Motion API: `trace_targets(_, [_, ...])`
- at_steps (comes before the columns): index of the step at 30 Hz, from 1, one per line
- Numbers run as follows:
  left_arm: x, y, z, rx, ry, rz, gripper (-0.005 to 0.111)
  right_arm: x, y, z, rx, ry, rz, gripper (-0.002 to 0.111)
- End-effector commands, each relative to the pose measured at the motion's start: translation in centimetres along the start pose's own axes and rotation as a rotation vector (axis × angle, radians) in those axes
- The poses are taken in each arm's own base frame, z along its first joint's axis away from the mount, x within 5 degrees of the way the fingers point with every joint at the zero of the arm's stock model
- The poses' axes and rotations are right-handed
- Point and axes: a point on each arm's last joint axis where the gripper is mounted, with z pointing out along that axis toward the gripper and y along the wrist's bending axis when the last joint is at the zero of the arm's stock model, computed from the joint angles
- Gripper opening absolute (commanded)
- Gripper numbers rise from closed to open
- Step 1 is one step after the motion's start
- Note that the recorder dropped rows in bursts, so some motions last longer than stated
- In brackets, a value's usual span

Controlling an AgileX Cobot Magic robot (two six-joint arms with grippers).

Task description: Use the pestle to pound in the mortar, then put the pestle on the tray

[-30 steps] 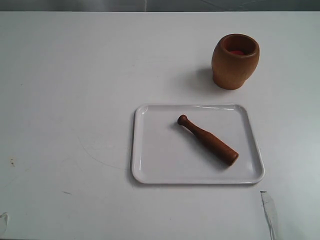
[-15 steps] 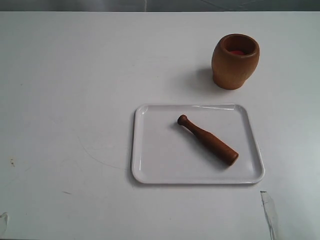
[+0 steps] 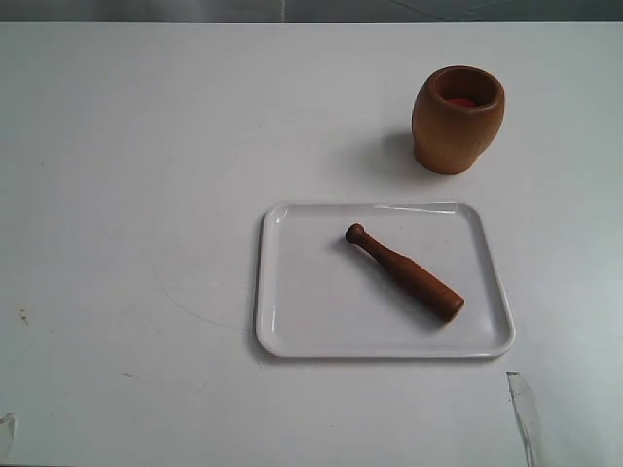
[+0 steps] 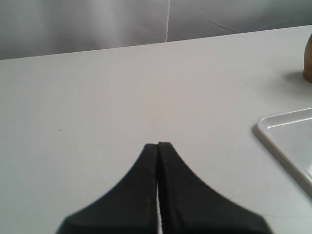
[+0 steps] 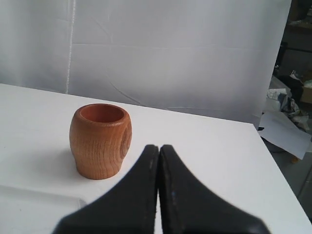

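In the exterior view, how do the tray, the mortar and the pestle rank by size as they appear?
Largest: tray.
Then mortar.
Smallest: pestle, covering less area, though longer than the mortar is tall.

The tray (image 3: 292, 321) is glossy white, the pestle (image 3: 404, 272) dark reddish-brown, the mortar (image 3: 453, 131) light brown with a reddish inside.

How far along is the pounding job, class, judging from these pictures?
Done: the pestle lies on the tray, but whether pounding happened cannot be told. In hand: nothing; the left gripper and right gripper are shut, empty. Left: possibly everything; the mortar stands apart from the tray.
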Motion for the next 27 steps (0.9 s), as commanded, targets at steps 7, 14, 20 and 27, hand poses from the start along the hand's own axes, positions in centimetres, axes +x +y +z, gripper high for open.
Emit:
trace_targets(7, [-0.04,-0.06,0.0,0.008,-0.007,-0.012,0.0,0.19,-0.12,-0.01,0.018,0.01,0.081,0.0])
trace_targets(14, [-0.04,-0.06,0.0,0.008,-0.007,-0.012,0.0,0.16,-0.13,-0.01,0.018,0.006,0.081,0.0])
trace_targets(20, [-0.04,-0.06,0.0,0.008,-0.007,-0.012,0.0,0.16,-0.13,-0.01,0.018,0.006,0.081,0.0])
trace_targets(27, [-0.04,-0.06,0.0,0.008,-0.007,-0.012,0.0,0.16,-0.13,-0.01,0.019,0.006,0.079,0.0])
